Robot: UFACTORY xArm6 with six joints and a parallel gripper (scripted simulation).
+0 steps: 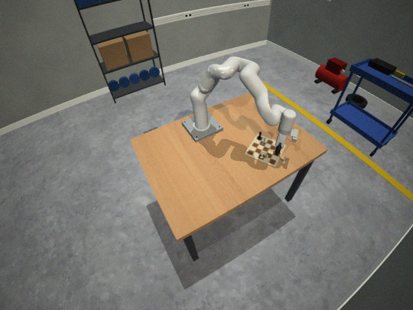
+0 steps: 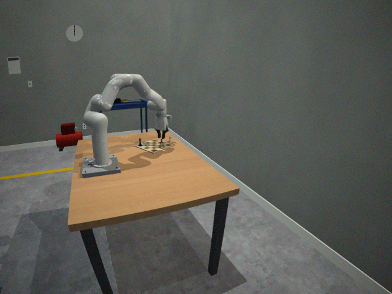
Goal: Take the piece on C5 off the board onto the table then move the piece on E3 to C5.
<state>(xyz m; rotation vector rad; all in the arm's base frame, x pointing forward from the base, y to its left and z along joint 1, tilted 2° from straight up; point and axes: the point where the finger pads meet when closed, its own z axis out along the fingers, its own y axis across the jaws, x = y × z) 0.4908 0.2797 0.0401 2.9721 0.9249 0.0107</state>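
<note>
The jaws, partly open and holding nothing, hang just above the near-right part of the single chessboard. On it I count two black pieces and two pale pieces, while a third pale piece stands upright on the tabletop just off the board's edge; the square letters are too small to read. Around the one wooden table, on a grey floor with a yellow line, stand one shelf rack with two cardboard boxes and five blue balls, one blue cart and one red compressor.
</note>
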